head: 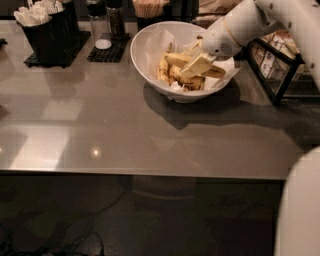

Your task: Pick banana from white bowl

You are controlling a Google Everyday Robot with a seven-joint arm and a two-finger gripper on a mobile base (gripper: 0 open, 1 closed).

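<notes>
The white bowl (150, 45) stands at the back of the grey table, right of centre, lined with crumpled white paper. Several yellow bananas with brown streaks lie in it. A long one (176, 60) runs across the pile. My gripper (194, 59) reaches down into the bowl from the upper right on its white arm (240, 25). It sits right on top of the banana pile, over the long banana. Its cream-coloured tip hides the middle of the pile.
A black caddy of white packets (42, 30) stands at the back left. Shakers on a black mat (106, 32) and a cup of sticks (149, 7) stand behind the bowl. A dark rack (277, 67) is at the right. My white body (305, 210) fills the lower right corner.
</notes>
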